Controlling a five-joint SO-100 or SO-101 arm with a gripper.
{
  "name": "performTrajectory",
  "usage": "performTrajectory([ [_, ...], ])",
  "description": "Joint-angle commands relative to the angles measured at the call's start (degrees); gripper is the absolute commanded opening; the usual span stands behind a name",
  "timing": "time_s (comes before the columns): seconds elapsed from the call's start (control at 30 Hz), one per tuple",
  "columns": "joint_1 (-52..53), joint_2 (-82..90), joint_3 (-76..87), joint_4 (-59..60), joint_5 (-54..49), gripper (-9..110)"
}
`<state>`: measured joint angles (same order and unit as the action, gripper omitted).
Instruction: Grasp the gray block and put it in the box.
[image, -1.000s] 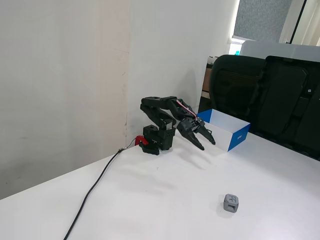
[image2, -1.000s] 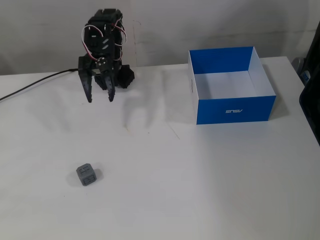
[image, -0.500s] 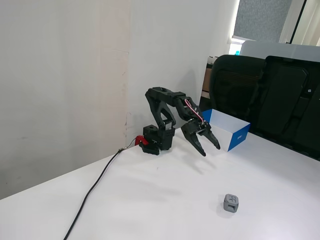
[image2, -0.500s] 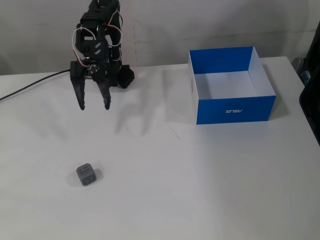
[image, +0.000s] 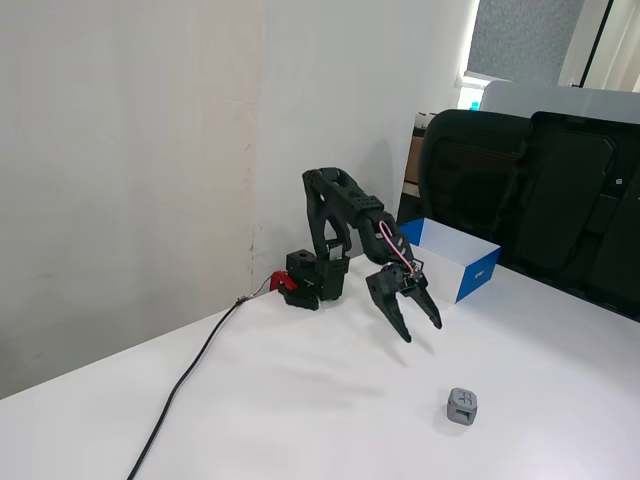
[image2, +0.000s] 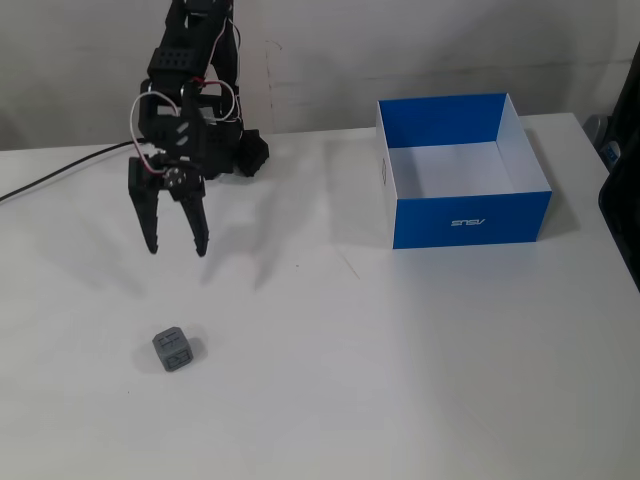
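Black two-finger gripper (image2: 176, 247) on the black printed arm hangs over the white table (image2: 400, 380) w/ fingers spread apart, nothing between them, tips pointing down. Taking the small gray rounded cube w/ dark embossed marks (image2: 173, 349) as landmark: gripper is above the cube and on its arm-base side, well apart from it, clearly off the tabletop. Side fixed view agrees: gripper (image: 421, 332) is up in the air, cube (image: 462, 406) sits alone on bare table nearer the camera.

Shallow cardboard box, blue outside, white inside (image2: 465, 216), is far from the cube, off to the right in the front fixed view, about level w/ the arm base; it looks empty. Black cable (image: 185, 380) runs from the base away from the cube, so no snag likely there.

Step in hand, I'd say: approach, grasp not begun.

Risks from here:
- Cube is turned somewhat relative to the fingers. If they close on corners rather than flat faces, rounded edges may let it twist or squirt out.
- Descent short of the cube or slightly to one side: one fingertip lands on top and shoves it across the smooth table.
- Coming down too low: tips press on the table and the arm stalls.
- Shallow grip: cube could drop during the long carry to the box, or clip the box wall if carried low.
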<state>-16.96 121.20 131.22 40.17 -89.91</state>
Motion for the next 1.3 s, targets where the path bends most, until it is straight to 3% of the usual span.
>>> performTrajectory([
  [0.0,0.09,-1.93,-6.5,-1.76,-0.44,31],
  [0.3,-0.53,-11.69,-15.56,-2.64,-3.6,32],
  [1.27,0.09,-24.26,-10.28,-20.74,-9.67,42],
])
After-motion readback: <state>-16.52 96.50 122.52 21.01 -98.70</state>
